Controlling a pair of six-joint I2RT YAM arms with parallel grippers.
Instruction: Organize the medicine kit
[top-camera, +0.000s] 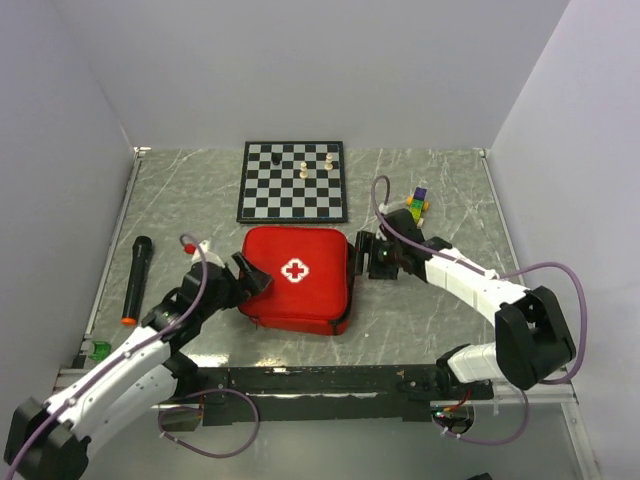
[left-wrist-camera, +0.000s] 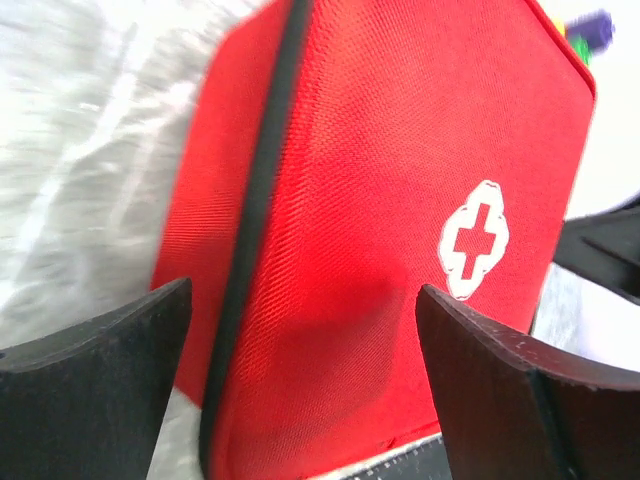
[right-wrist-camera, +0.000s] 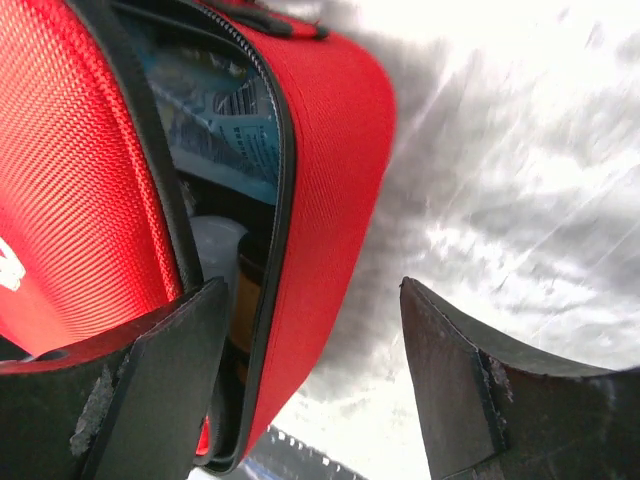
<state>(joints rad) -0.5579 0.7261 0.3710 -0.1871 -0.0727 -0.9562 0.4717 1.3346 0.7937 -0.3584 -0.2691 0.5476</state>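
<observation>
The medicine kit (top-camera: 295, 285) is a red square case with a white cross, lying at the table's middle. Its lid is down, but the right side gapes. The right wrist view shows the kit (right-wrist-camera: 330, 180) with a blue packet (right-wrist-camera: 235, 130) and a white bottle (right-wrist-camera: 215, 250) inside the black zip rim. My left gripper (top-camera: 252, 277) is open at the kit's left edge. In the left wrist view its fingers (left-wrist-camera: 100, 385) stand wide over the red lid (left-wrist-camera: 380, 200). My right gripper (top-camera: 362, 257) is open at the kit's right edge. One of its fingers (right-wrist-camera: 150, 400) is at the opening, the other over bare table.
A chessboard (top-camera: 293, 181) with a few pieces lies behind the kit. Coloured blocks (top-camera: 418, 203) sit at the back right. A black microphone with an orange tip (top-camera: 136, 279) lies at the left. A small green object (top-camera: 98, 350) is near the front left corner.
</observation>
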